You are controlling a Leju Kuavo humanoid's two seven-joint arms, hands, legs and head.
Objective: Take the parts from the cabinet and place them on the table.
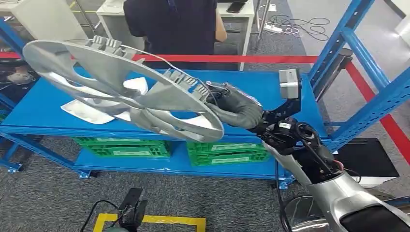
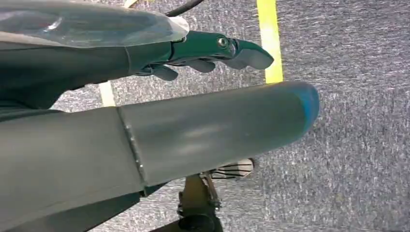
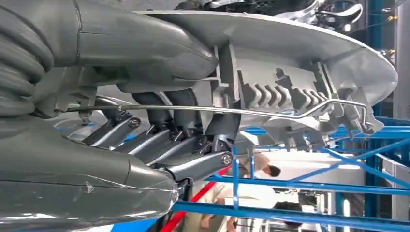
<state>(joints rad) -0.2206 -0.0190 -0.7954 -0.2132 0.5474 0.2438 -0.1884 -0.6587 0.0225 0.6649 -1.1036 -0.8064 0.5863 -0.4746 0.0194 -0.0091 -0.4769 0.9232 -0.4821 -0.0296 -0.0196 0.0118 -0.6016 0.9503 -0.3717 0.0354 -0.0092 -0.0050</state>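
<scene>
While my right hand (image 1: 231, 104) grips the silver wheel cover (image 1: 121, 82) by its rim, the part hangs in the air above the blue shelf (image 1: 270, 92) of the cabinet, tilted with its clipped back side away from me. From the right wrist view I see my thumb (image 3: 145, 41) laid over the outer face and my fingers (image 3: 169, 140) curled under the ribbed inner edge, close to the wire retaining ring (image 3: 270, 112), so the hold looks firm. More pale parts (image 1: 92, 108) lie on the shelf beneath the cover, and green crates (image 1: 227, 152) sit on the lower level. My left hand (image 2: 212, 53) hangs over the grey carpet near a yellow floor line (image 2: 270, 38), holding nothing, fingers loosely extended; how far apart they are I can't quite tell from this angle. A person in dark clothes (image 1: 169, 24) stands beyond the red tape.

I judge the step in hand to be the carry: the cover is lifted clear and now has to travel to the table. I can't make out for certain which surface is meant as the table, so the next move calls for turning away from the rack while keeping the wide disc level enough not to clip the blue upright (image 1: 348, 43) on my right, then setting it down flat before I let go
</scene>
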